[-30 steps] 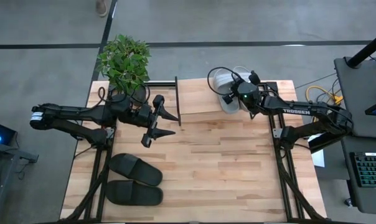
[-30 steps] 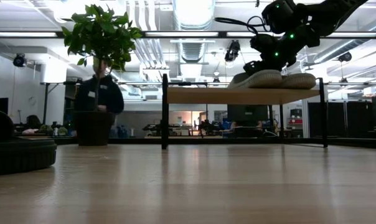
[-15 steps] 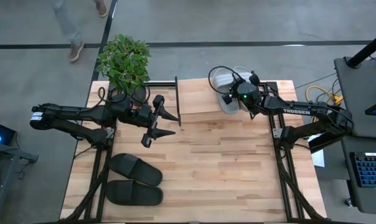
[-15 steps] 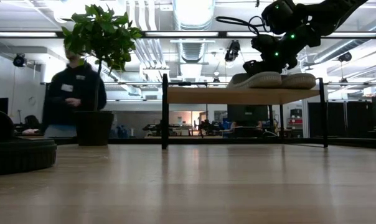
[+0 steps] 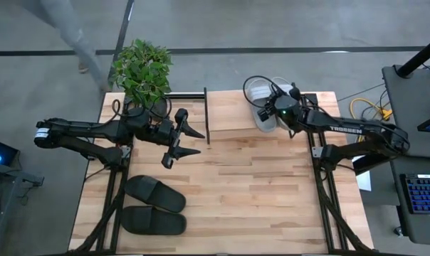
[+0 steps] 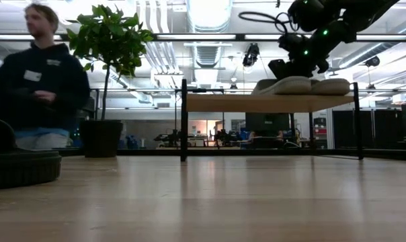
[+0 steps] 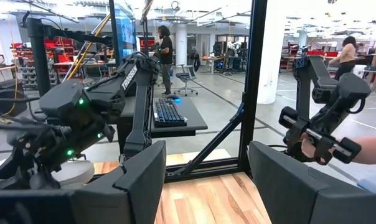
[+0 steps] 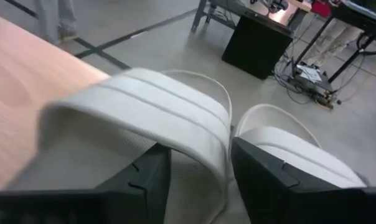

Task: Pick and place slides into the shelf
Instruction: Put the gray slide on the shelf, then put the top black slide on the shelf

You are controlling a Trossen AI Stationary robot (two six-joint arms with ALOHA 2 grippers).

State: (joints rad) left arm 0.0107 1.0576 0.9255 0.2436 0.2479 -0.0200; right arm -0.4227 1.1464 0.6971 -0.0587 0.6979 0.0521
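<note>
Now released, the right gripper (image 8: 197,177) has parted its fingers either side of a white slide's (image 8: 144,118) strap on the shelf (image 5: 229,114), its twin just beside; two black slides (image 5: 154,206) remain below the open, idle left gripper (image 5: 188,142).

Two black slides (image 5: 155,205), two white slides (image 5: 266,105), one shelf (image 5: 226,114), one plant (image 5: 142,69).
</note>
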